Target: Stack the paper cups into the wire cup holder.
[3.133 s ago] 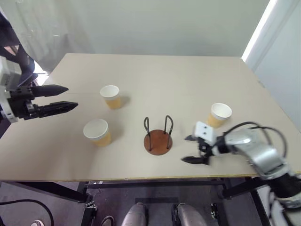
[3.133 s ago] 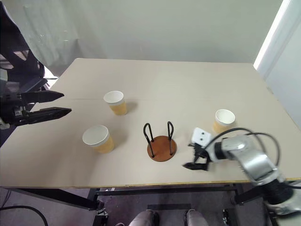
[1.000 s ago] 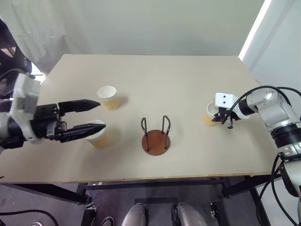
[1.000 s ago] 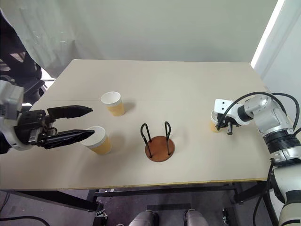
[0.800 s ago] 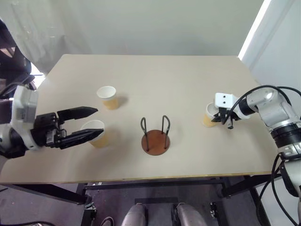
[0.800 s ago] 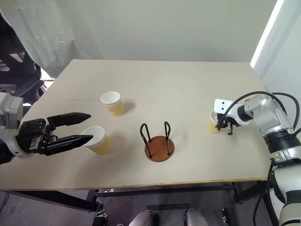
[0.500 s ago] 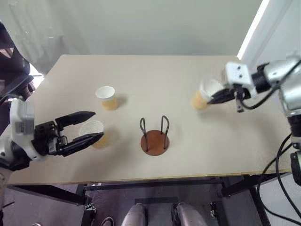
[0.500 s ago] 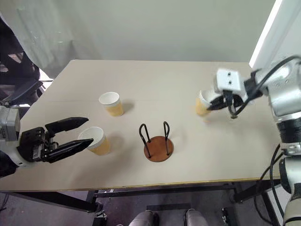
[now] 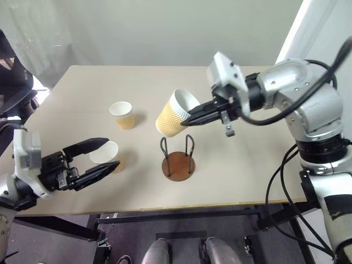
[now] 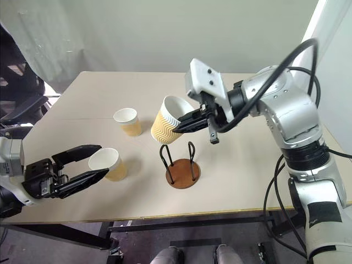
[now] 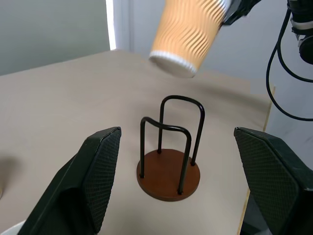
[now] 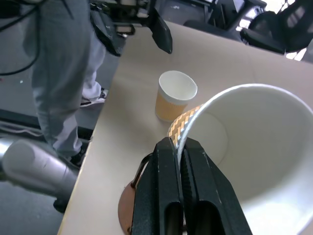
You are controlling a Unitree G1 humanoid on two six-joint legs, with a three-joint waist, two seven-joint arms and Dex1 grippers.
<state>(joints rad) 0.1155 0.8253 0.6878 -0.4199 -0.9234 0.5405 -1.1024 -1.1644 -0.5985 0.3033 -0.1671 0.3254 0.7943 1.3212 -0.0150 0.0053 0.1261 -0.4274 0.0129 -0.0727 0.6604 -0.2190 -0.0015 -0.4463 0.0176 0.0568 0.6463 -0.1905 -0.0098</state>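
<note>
My right gripper (image 9: 187,121) is shut on the rim of a paper cup (image 9: 174,114), pinching its wall (image 12: 182,128). The cup hangs tilted in the air just above the wire cup holder (image 9: 177,164), a little to its left. The holder stands upright near the table's front middle, with nothing in it (image 11: 169,179). A second cup (image 9: 106,153) stands at the front left, and in the eye views the fingers of my open left gripper (image 10: 103,160) frame it; I cannot tell whether they touch. A third cup (image 9: 121,114) stands farther back on the left.
The beige table (image 9: 247,176) has bare room to the right of the holder and across its far half. Its front edge runs just below the holder. A dark chair (image 9: 11,82) sits beyond the left edge.
My right gripper lifted its cup off the right side of the table and carried it left to above the holder. The left gripper sank slightly beside the near cup.
</note>
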